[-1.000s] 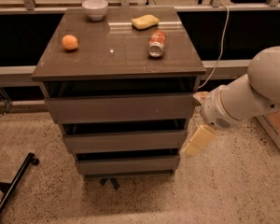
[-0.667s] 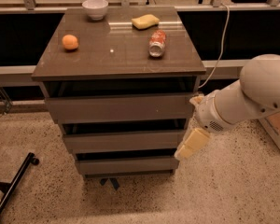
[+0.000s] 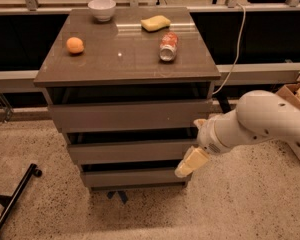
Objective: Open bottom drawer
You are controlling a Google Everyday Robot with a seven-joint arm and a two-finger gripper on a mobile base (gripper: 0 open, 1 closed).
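The grey-brown cabinet (image 3: 125, 64) has three drawers. The bottom drawer (image 3: 132, 177) is the lowest, with a plain flat front, and it sits closed under the middle drawer front (image 3: 130, 150) and the top drawer front (image 3: 127, 115). My gripper (image 3: 189, 164) hangs from the white arm (image 3: 262, 121) at the right of the cabinet. Its cream fingertips point down-left and overlap the right end of the bottom drawer, just above its top edge.
On the cabinet top lie an orange (image 3: 75, 45), a white bowl (image 3: 101, 8), a yellow sponge (image 3: 155, 22) and a tipped can (image 3: 168, 46). A black bar (image 3: 15, 196) lies on the floor at the left. A cardboard box (image 3: 297, 96) stands at the right. A white cable (image 3: 235, 59) hangs behind.
The arm and gripper have moved left and slightly down, from beside the cabinet's right edge to over the right end of the bottom drawer. The drawers have not moved.
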